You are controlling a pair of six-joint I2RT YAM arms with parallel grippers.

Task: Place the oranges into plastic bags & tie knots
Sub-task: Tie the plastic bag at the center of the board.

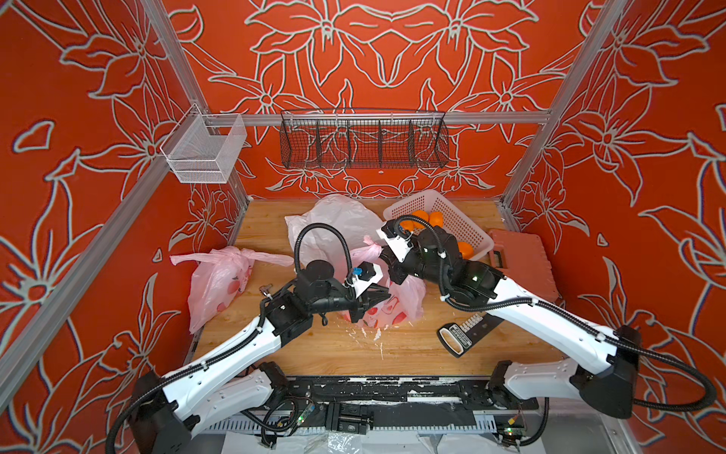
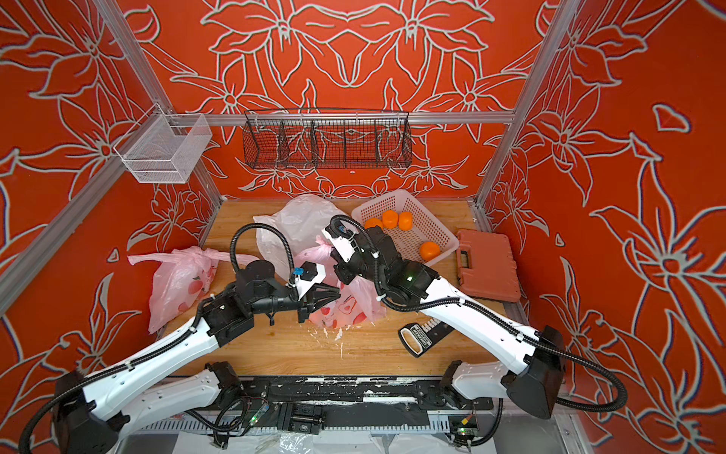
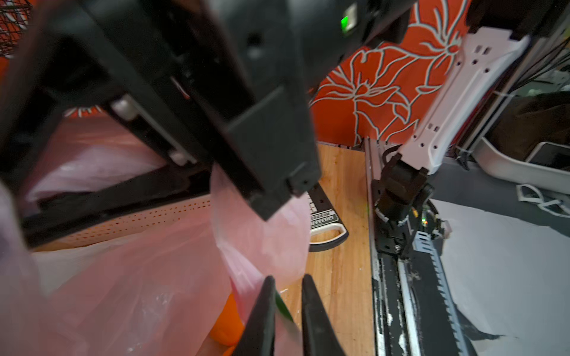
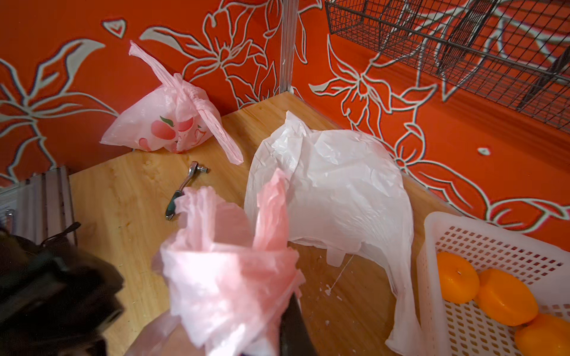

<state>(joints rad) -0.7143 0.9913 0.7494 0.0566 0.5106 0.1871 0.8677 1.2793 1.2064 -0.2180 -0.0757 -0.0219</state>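
Note:
A pink peach-print plastic bag (image 1: 408, 302) (image 2: 365, 298) stands mid-table between both arms, and an orange (image 3: 226, 320) shows through its film. My left gripper (image 1: 378, 294) (image 3: 287, 279) is partly open at the bag's thin film near its side. Higher up, my right gripper (image 1: 387, 259) (image 4: 277, 308) is shut on its bunched handles (image 4: 234, 271). A second pink bag (image 1: 220, 283) (image 4: 160, 123) lies at the left with a knot (image 4: 191, 95) and straps sticking out. A white bag (image 1: 334, 220) (image 4: 333, 185) lies flat behind. Loose oranges (image 2: 390, 218) (image 4: 505, 296) sit in the basket.
The pale perforated basket (image 1: 451, 212) (image 4: 438, 234) stands back right, beside an orange tool case (image 1: 522, 255). A black handled tool (image 1: 455, 338) lies front right and a small ratchet (image 4: 185, 185) left of centre. Wire baskets (image 1: 363, 143) (image 1: 204, 151) hang on the rails.

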